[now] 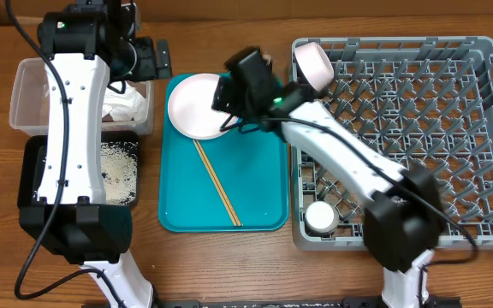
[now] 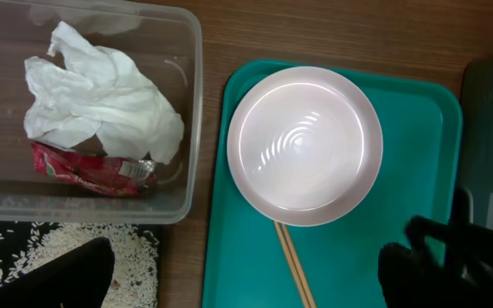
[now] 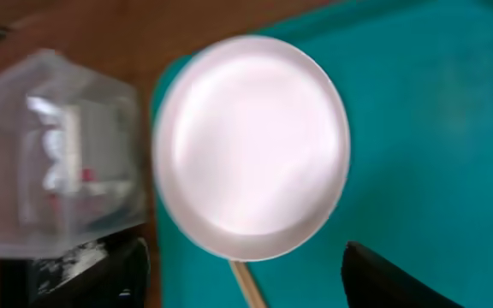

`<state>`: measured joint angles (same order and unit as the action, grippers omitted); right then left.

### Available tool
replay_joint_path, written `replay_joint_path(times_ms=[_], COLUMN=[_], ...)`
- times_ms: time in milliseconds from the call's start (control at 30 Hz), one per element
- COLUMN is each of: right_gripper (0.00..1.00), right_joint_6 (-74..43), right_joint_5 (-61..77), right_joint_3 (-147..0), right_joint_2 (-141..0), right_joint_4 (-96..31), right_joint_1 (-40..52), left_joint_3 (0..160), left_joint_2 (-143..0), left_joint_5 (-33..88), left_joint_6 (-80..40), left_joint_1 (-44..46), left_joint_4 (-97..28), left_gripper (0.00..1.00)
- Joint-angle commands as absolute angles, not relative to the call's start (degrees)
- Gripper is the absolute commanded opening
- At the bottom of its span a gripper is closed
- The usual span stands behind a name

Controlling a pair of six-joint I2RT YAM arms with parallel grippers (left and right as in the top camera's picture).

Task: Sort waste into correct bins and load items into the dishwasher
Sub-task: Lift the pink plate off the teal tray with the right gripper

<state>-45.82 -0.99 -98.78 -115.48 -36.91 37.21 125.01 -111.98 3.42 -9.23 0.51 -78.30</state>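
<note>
Overhead first: the teal tray (image 1: pixel 255 197) sits mid-desk (image 1: pixel 229 274), squeezed between the bins on its left and the grey dish rack (image 1: pixel 418 128) on its right. Bare wood runs along the front edge. The plate (image 1: pixel 191 107) lies in the tray's far left corner, with the chopsticks (image 1: pixel 218 184) slanting away just below it. In the rack, a bowl (image 1: pixel 312 62) leans on edge at the far left corner, and a cup (image 1: pixel 321 217) sits at the near left. The left arm (image 1: pixel 75 111) stretches over the black tray (image 1: pixel 32 171) and the clear tub (image 1: pixel 24 94). The right arm (image 1: pixel 349 158) reaches across the rack's corner, bringing the right jaws to the plate's right rim.

Left wrist now: the tub holds the napkin (image 2: pixel 101 98) and the red wrapper (image 2: pixel 92 169), and rice (image 2: pixel 101 248) is strewn on the black tray. The left jaws are spread wide, gripping nothing.

Right wrist: it's blurred. The plate sits mid-view and two dark fingers show off its rim. The right jaws are spread, not pinching.
</note>
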Motion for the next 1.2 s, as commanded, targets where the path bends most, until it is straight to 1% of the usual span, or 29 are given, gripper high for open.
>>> replay_joint_path(times_ms=[0, 200, 300, 400, 467, 633, 667, 700, 733, 1067, 1167], right_gripper=[0.72, 0.61, 0.53, 0.42, 0.38, 0.22, 0.18, 0.09, 0.04, 0.04, 0.04], right_joint_6=[-53.36, -54.33, -54.81, -56.03, -56.03, -55.99, -55.99, -55.96, -55.9, -53.56, -50.96], right_joint_5=[-5.13, -4.91, -5.1, -5.06, -5.06, -5.13, -5.13, -5.1, -5.08, -5.56, -5.48], right_joint_3=[-98.15, -98.15, -98.15, -98.15, -98.15, -98.15, -98.15, -98.15, -98.15, -98.3, -99.44], right_joint_2=[-120.6, -125.93, -128.22, -130.1, -130.91, -131.39, -131.39, -131.41, -131.41, -131.37, -130.58], right_joint_4=[-35.73, -34.74, -34.54, -34.48, -34.3, -34.09, -34.09, -34.09, -34.13, -34.74, -34.94], right_joint_1=[37.54, 37.82, 37.82, 37.82, 37.82, 37.8, 37.8, 37.8, 37.8, 36.73, 35.51], left_joint_3=[125.78, 125.78, 125.78, 125.78, 125.78, 125.78, 125.78, 125.78, 125.78, 125.78, 125.78], left_joint_2=[-111.85, -111.85, -111.85, -111.85, -111.85, -111.85, -111.85, -111.85, -111.85, -111.85, -111.85], left_joint_5=[4.03, 4.05, 4.05, 4.05, 4.05, 4.05, 4.05, 4.03, 4.05, 4.03, 4.05], left_joint_6=[-9.41, -9.41, -9.41, -9.41, -9.41, -9.41, -9.41, -9.41, -9.41, -9.41, -9.41], left_joint_1=[0.19, 0.19, 0.19, 0.19, 0.19, 0.19, 0.19, 0.19, 0.19, 0.19, 0.19], left_joint_4=[-77.36, -77.38, -77.38, -77.38, -77.38, -77.38, -77.38, -77.38, -77.38, -77.38, -77.38], left_gripper=[1.0, 1.0, 1.0, 1.0, 1.0, 1.0, 1.0, 1.0, 1.0, 1.0, 1.0])
